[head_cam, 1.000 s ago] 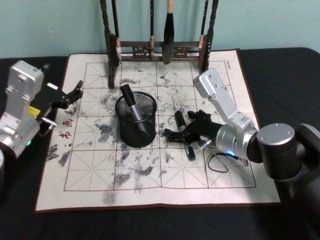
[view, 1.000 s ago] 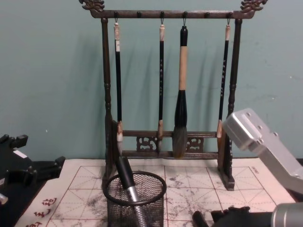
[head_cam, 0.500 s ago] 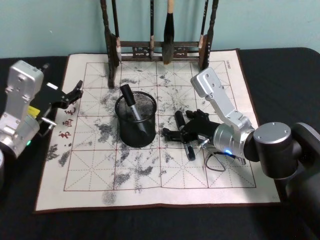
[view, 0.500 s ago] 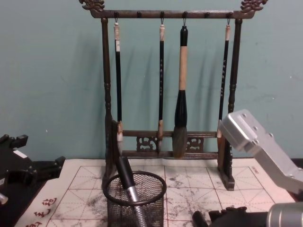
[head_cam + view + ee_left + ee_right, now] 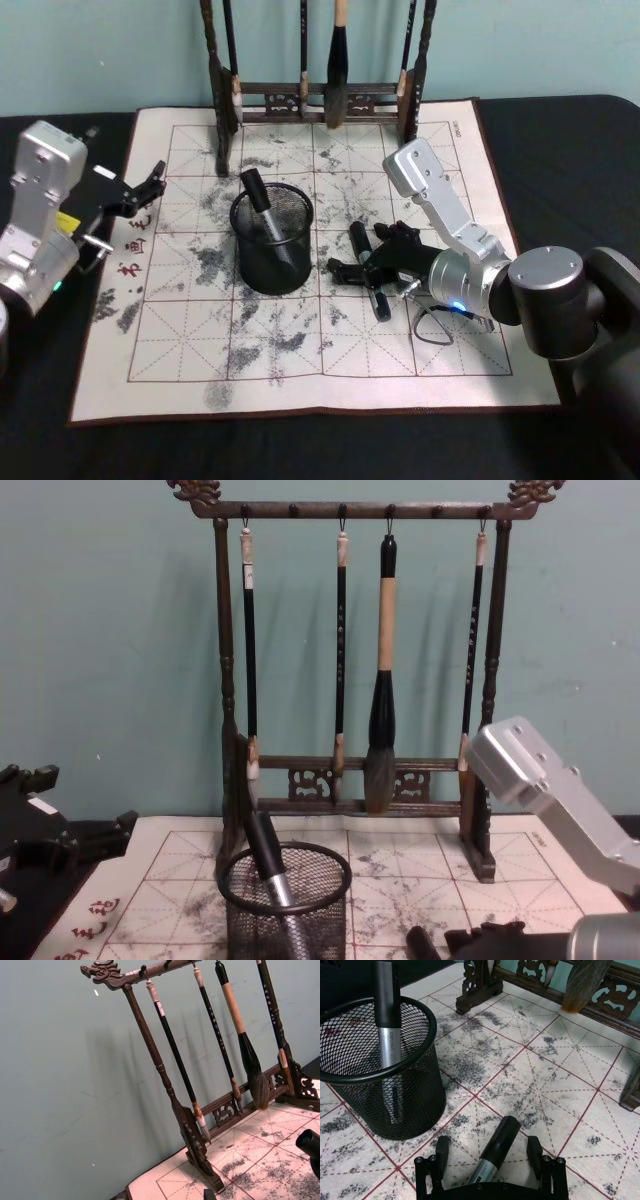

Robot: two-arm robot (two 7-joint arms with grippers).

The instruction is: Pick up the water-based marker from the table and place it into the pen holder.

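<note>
Ink-stained mat (image 5: 300,340) with red characters (image 5: 130,245), marker (image 5: 495,1152) between right end effector's (image 5: 488,1145) spread fingers (image 5: 441,1152).

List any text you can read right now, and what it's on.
"deli", as far as it reads: silver barrel of the marker standing in the pen holder.
Red characters at the mat's left edge: too blurred to read.
Small print at the mat's far right corner: too small to read.

A brown wooden rack (image 5: 172,1100) with four hanging brushes (image 5: 243,1040) stands on the ink-stained mat (image 5: 260,1160), before a green wall (image 5: 65,1085).
</note>
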